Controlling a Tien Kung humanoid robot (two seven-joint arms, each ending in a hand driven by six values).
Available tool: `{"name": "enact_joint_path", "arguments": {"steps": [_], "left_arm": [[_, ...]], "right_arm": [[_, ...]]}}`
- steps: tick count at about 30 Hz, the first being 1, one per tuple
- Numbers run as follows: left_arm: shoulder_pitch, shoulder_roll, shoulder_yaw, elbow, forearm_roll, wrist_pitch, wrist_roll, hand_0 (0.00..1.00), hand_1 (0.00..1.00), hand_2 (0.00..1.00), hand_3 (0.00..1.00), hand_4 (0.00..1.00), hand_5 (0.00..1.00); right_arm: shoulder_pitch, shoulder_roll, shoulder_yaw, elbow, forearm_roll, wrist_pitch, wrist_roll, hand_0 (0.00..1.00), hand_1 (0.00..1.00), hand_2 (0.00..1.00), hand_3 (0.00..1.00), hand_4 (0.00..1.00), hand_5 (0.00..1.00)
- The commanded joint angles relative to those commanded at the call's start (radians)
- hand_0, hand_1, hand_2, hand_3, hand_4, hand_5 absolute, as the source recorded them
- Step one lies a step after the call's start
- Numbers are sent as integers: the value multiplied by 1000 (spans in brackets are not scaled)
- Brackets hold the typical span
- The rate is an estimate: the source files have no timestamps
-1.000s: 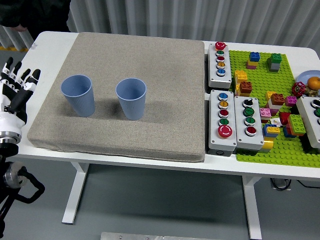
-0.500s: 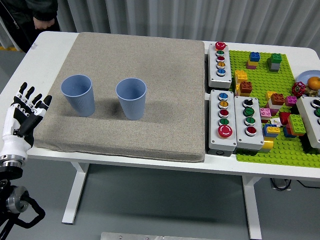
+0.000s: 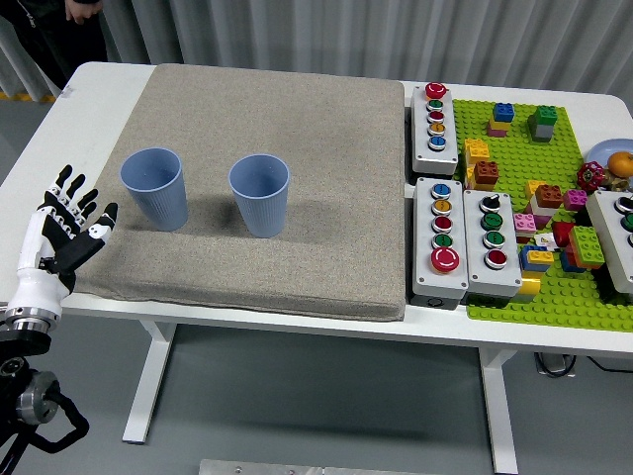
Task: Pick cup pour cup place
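- The left robot hand [image 3: 64, 233] is seen at the left edge of the worktop [image 3: 99, 109], its fingers spread and released, with nothing grasped.
- It is held at the near left corner of the grey mat [image 3: 297, 119], close beside the left cup.
- The left blue cup [image 3: 154, 188] is stood upright on the mat, near the mat's left side and closest to the robot hand.
- The right blue cup [image 3: 260, 195] is stood upright just beside it, further toward the mat's middle; the two cups are apart, not touching.
- Whether anything is inside either cup cannot be told.
- To the right of the mat, three grey button boxes [image 3: 442, 237] with coloured buttons are set on the worktop.
- Further right, a green baseplate [image 3: 574, 297] is laid, with coloured bricks [image 3: 543, 121] scattered over it.
- An orange fruit [image 3: 620, 163] is seen at the far right edge.
- At the top left corner, part of a person [image 3: 49, 25] in dark clothing is seen beyond the worktop.
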Motion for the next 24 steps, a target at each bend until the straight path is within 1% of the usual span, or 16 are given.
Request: {"name": "enact_joint_path", "arguments": {"steps": [4,5,10,11,13,16,17,18,22,23,24], "left_arm": [[2,2,5,-3,-1,-2,0,936,923,998,998,546,2],[2,2,6,-3,0,-2,1,935,921,998,998,583,2],[5,0,16,-1,10,-6,4,935,921,998,998,583,2],[6,-1,17,1,13,-7,5,937,924,998,998,809,74],[6,-2,17,5,18,-11,5,937,924,998,998,809,74],[7,-2,8,13,51,-38,16,937,924,998,998,809,74],[7,-2,8,14,54,-40,17,955,951,998,998,900,155],[6,-2,1,19,60,-56,19,955,951,998,998,900,155],[5,0,-12,29,76,-78,30,955,951,998,998,900,155],[5,0,-13,30,77,-80,31,966,971,998,998,938,200],[4,0,-15,33,89,-81,35,966,971,998,998,938,200]], "right_arm": [[1,0,1,0,-3,2,-1,701,628,561,566,2,42],[1,0,0,0,-2,2,-1,700,628,561,566,2,40],[1,0,3,0,-7,4,-1,700,628,561,566,2,40],[1,0,3,0,-7,4,-1,700,628,561,566,2,35],[1,0,3,0,-8,4,-1,700,628,561,566,2,35],[1,0,5,0,-10,5,-1,700,628,561,566,2,35],[1,0,5,0,-10,5,-1,700,628,561,566,2,31],[2,1,4,0,-10,4,-1,700,628,561,566,2,31],[3,0,3,0,-7,4,0,700,628,561,566,2,31],[3,0,3,0,-7,4,1,700,628,561,566,2,29],[3,0,2,0,-6,4,1,700,628,561,566,2,29]]}}
